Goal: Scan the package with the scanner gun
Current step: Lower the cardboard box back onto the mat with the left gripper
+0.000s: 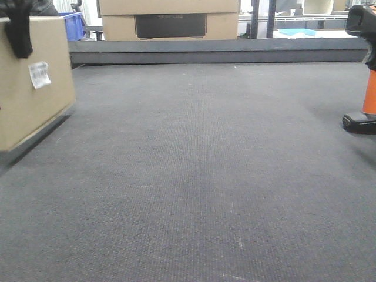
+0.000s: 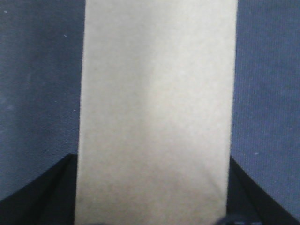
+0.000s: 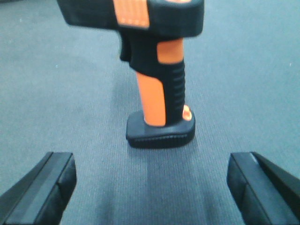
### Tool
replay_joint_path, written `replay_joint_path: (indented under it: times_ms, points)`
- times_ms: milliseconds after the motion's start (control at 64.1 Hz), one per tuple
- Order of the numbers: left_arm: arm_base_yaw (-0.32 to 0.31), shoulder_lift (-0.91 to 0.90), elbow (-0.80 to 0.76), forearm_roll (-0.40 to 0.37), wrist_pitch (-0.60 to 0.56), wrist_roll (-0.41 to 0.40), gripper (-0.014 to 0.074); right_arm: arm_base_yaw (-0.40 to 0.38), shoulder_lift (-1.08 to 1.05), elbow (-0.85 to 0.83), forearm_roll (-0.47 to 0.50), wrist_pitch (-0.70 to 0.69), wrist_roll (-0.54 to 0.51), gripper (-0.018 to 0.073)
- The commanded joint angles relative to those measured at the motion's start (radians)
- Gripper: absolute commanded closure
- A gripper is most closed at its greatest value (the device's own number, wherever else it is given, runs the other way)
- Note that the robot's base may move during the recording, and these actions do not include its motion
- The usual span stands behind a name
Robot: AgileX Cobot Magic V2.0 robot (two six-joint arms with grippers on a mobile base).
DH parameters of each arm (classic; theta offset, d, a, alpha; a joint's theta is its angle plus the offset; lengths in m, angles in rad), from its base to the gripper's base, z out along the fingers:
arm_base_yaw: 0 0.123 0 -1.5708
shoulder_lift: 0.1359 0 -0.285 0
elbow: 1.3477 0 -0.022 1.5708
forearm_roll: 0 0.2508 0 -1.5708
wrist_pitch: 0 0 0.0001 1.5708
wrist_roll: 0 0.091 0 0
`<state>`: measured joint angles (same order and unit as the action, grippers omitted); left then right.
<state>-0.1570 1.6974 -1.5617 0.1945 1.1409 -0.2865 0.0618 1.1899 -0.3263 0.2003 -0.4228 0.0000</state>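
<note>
Left claw [image 2: 150,206] clamped on the package [image 2: 157,112]; right claw [image 3: 150,187], spread apart, must next grasp the scanner gun [image 3: 159,98].

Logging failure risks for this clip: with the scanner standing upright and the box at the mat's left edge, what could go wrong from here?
1. The scanner gun stands upright on a small base with a heavier-looking head; the right gripper, wide open short of it, could tip it with an off-centre closing.
2. The package seems lifted at one end by the left gripper; it could slip or turn the white label away from the scanner.
</note>
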Motion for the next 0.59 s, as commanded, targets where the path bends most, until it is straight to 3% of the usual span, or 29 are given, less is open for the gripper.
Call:
replay_joint_path:
  times_ms: [0, 94, 405, 577]
  points:
    - [0.005, 0.008, -0.008, -0.011, -0.006, 0.010, 0.0669, 0.000, -0.008, 0.007, -0.008, 0.013, 0.000, -0.0002]
    - [0.005, 0.011, -0.008, -0.011, -0.012, 0.010, 0.0568, 0.000, -0.008, 0.007, -0.011, 0.025, 0.000, -0.0002]
    - [0.005, 0.012, -0.008, -0.007, -0.014, 0.010, 0.0101, 0.000, -0.008, 0.007, -0.014, 0.034, 0.000, -0.0002]
    - [0.005, 0.012, -0.008, -0.005, -0.014, 0.007, 0.0047, 0.000, -0.008, 0.007, -0.014, 0.034, 0.000, -0.0002]
